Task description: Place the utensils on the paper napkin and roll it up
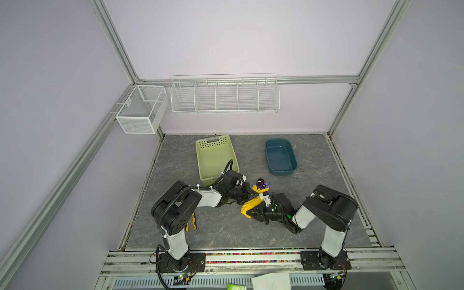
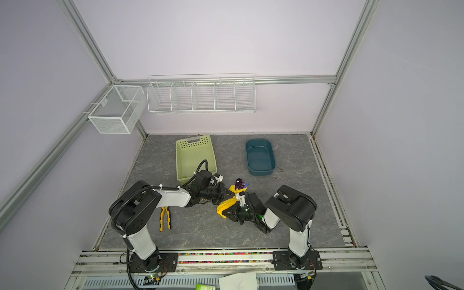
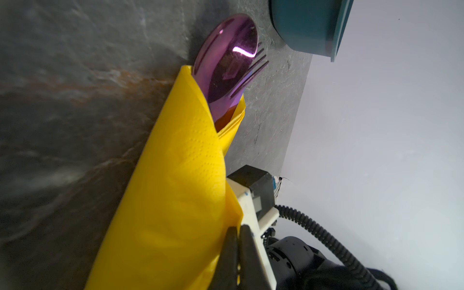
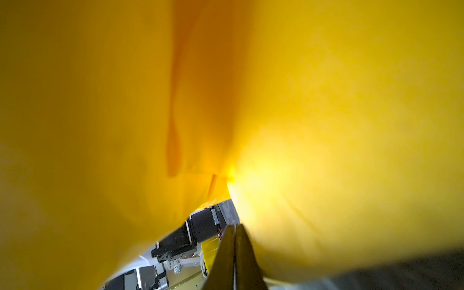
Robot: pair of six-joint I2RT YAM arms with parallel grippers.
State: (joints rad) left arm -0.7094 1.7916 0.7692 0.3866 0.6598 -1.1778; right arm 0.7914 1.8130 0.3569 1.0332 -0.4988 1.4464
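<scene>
You won't find any text, brand or number you can read here; the small tag (image 1: pixel 128 102) on the white mesh basket (image 1: pixel 140 118) is too tiny to make out.

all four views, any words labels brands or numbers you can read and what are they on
None can be read in any view.
paper napkin: plain, no print.
spoon: no mark, only reflections.
tag on the white mesh basket: too small to read.
green packet at the bottom edge: cut off and blurred.
</scene>
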